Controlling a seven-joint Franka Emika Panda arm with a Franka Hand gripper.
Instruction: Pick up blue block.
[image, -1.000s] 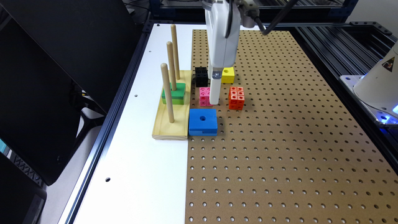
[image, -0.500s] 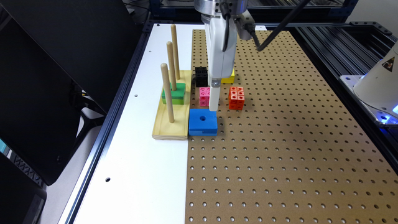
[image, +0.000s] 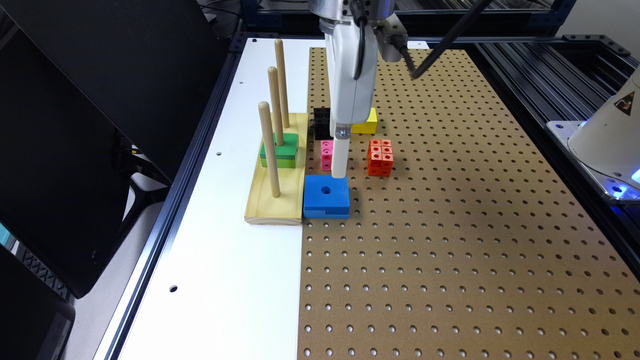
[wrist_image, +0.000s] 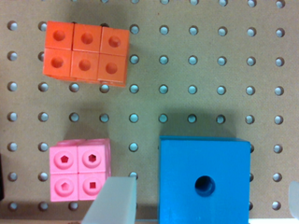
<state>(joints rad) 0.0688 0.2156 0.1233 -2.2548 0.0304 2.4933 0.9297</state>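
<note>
The blue block (image: 326, 197) lies flat on the brown pegboard, its side against the wooden peg base (image: 272, 200). It is square, with a round hole in its top. My gripper (image: 339, 170) hangs just above the block's far edge in the exterior view. In the wrist view the blue block (wrist_image: 187, 163) sits between my two fingers: one pale finger (wrist_image: 113, 200) beside it, the other a sliver at the frame's edge. My gripper (wrist_image: 203, 198) is open and holds nothing.
Green blocks (image: 280, 150) sit on the middle peg of the base, which carries three upright pegs. A pink cube (image: 326, 154), an orange cube (image: 380, 157), a black cube (image: 321, 122) and a yellow block (image: 366, 125) stand close behind the blue block. Black panels line the exterior view's left.
My gripper has come down and moved nearer, from over the pink cube to just above the blue block's far edge. The blocks have not moved.
</note>
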